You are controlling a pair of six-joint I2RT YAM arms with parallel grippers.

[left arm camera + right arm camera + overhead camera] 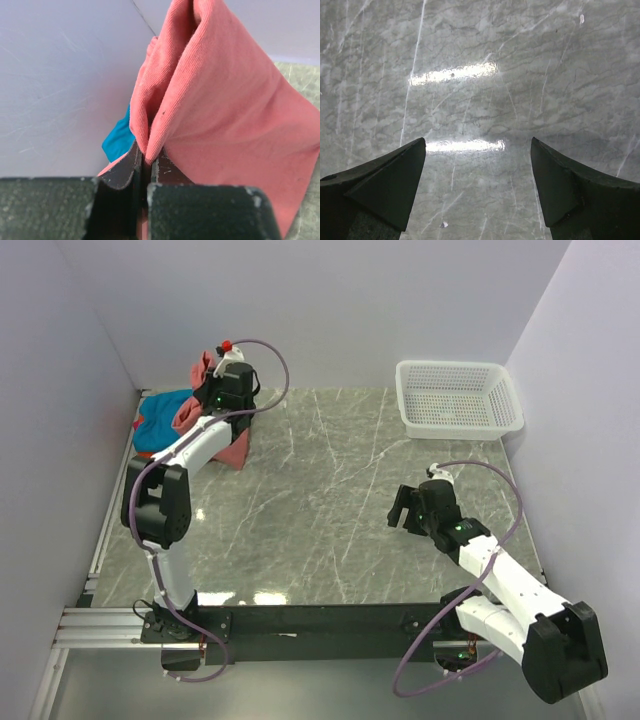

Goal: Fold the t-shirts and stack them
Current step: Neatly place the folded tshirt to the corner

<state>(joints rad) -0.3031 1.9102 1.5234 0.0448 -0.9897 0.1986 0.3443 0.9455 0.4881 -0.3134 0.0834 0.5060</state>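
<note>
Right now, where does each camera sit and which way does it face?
Top external: high at the near edge, looking down on table, basket, left arm, right arm.
Left wrist: behind the left gripper, shut on the salmon-pink shirt, facing the wall.
Right wrist: looking down at the table past the open right gripper.
Shared by top and left wrist: that shirt, the teal shirt.

Salmon-pink t-shirt (225, 125) — bunched, one fold pinched upward, far-left corner, teal-blue t-shirt (163, 408) lying beside it
</note>
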